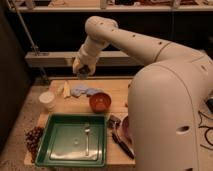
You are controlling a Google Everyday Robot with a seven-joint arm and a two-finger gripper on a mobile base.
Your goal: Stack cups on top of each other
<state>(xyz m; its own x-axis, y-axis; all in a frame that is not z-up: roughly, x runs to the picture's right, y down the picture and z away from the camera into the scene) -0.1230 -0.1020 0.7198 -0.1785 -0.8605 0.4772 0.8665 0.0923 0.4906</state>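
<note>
While the white cup (47, 100) stands near the left edge of the surface (116, 88), the gripper (83, 70) hangs above the blue cloth (82, 91), whether clenched or released I cannot tell.

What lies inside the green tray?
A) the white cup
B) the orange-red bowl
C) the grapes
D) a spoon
D: a spoon lies in the green tray, while the white cup stands outside it on the table and the gripper hangs above the table's far edge.
</note>
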